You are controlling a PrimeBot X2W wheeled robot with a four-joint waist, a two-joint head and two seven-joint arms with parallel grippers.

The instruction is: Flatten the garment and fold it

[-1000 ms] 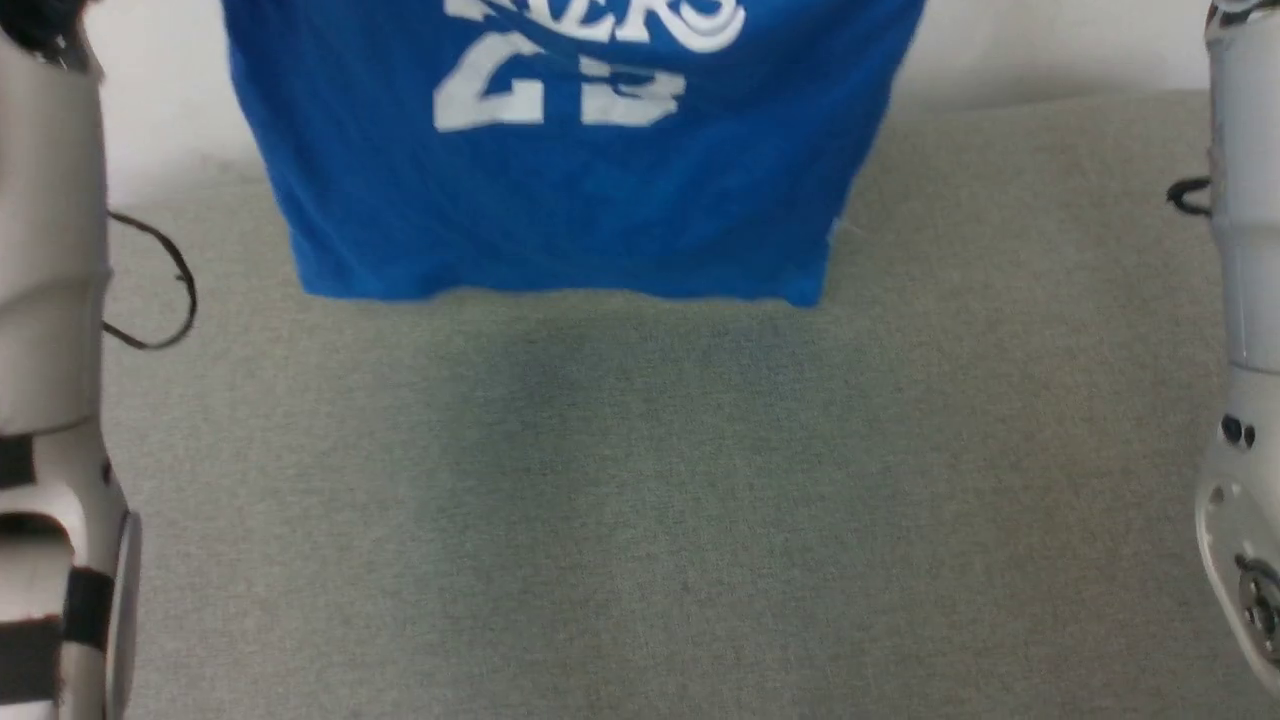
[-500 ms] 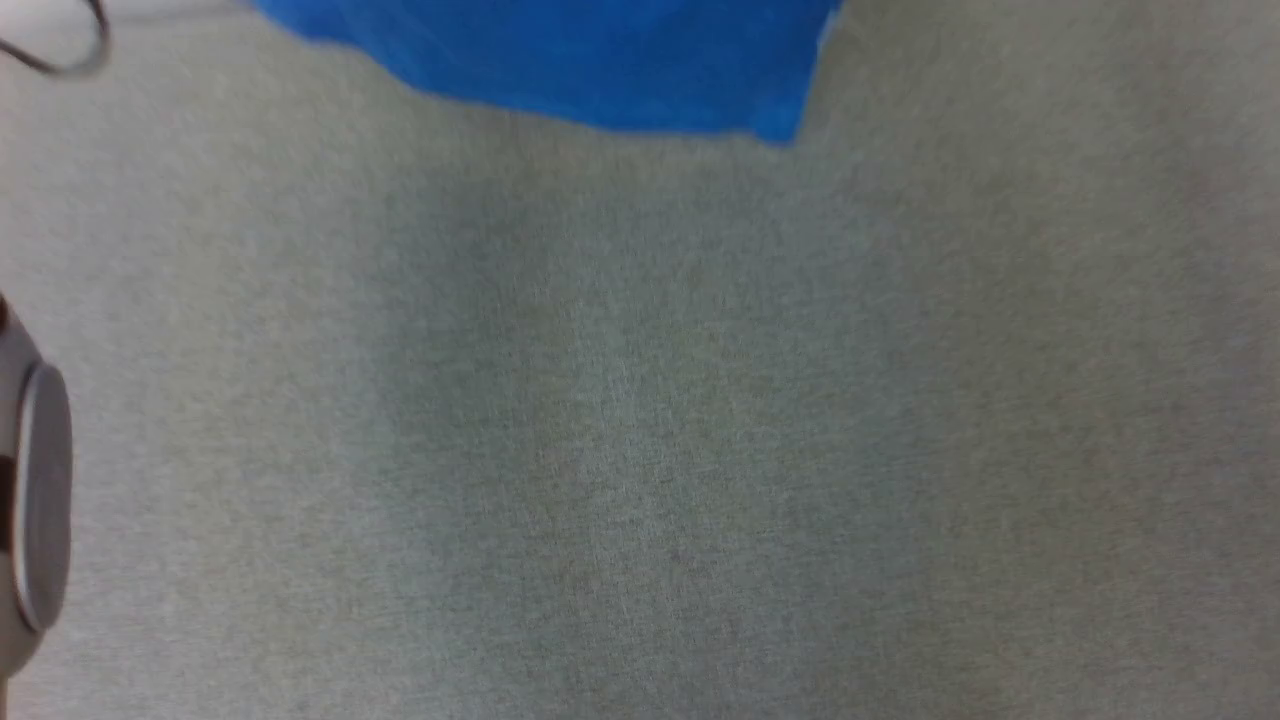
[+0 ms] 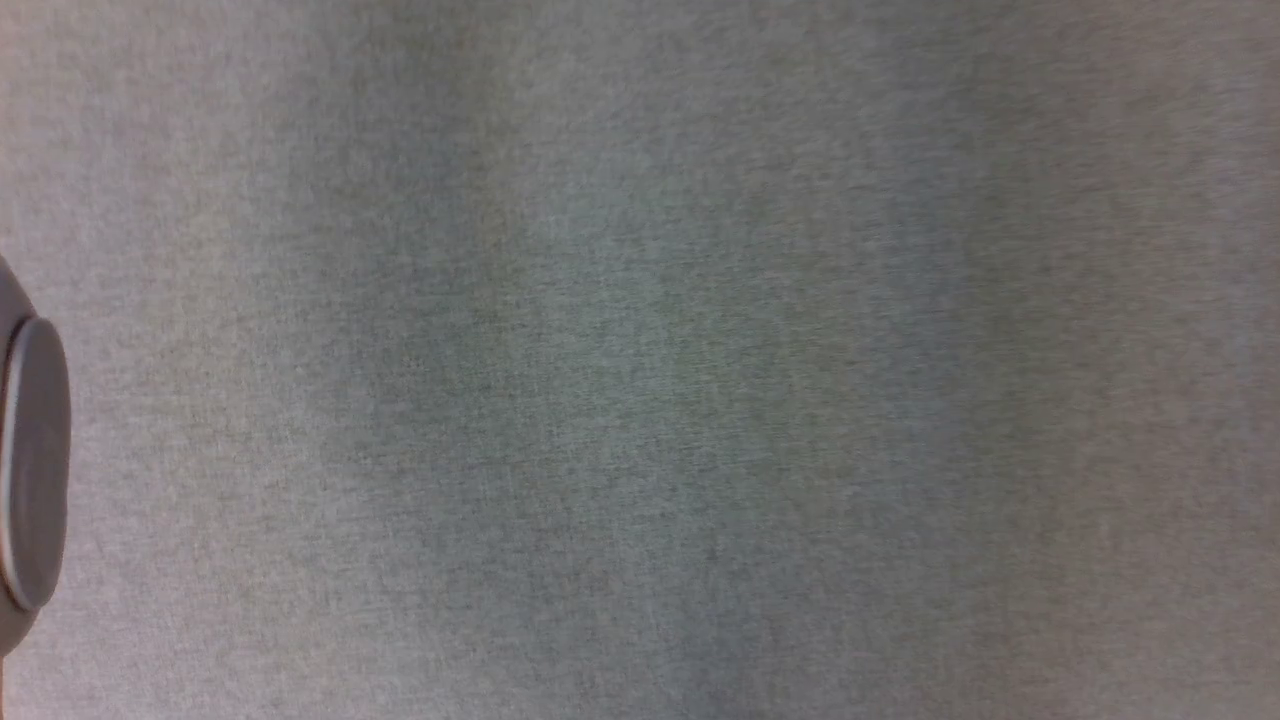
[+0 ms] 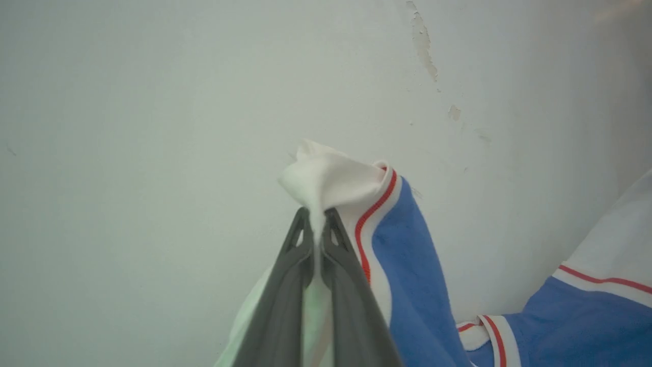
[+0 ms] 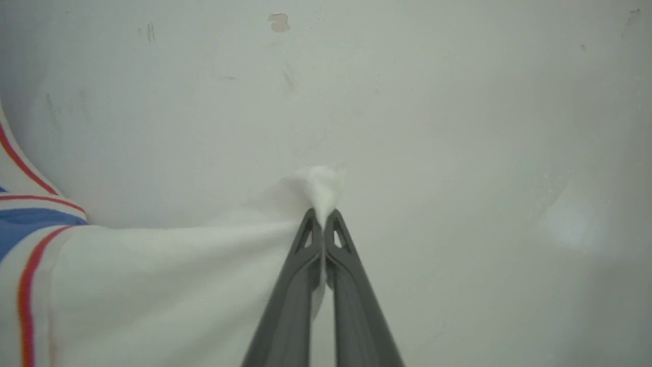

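- The garment [image 4: 407, 265] is hanging in the air in front of a pale wall [image 4: 153, 102], gripped at two white ends.
- In the left wrist view, a bunched white sleeve end is poking up past the fingertips. A thin red stripe is edging it, and the blue cloth is dropping away just to the right of it.
- The left fingers [image 4: 317, 219] are pressing together on that white fold, with cloth squeezed in the narrow slit between them.
- More blue cloth with white and red trim is sagging at the lower right edge of that view.
- In the right wrist view, the garment [image 5: 153, 285] is stretching as a taut white sheet from the left edge to the right fingers [image 5: 322, 219], which are closing tightly on a small white tuft.
- The wall [image 5: 458, 102] is showing chipped paint above both pairs of fingers.
- In the head view, the grey woven desk [image 3: 640, 400] is lying flat, with a rounded grey robot part [image 3: 30, 460] sitting at its left edge.
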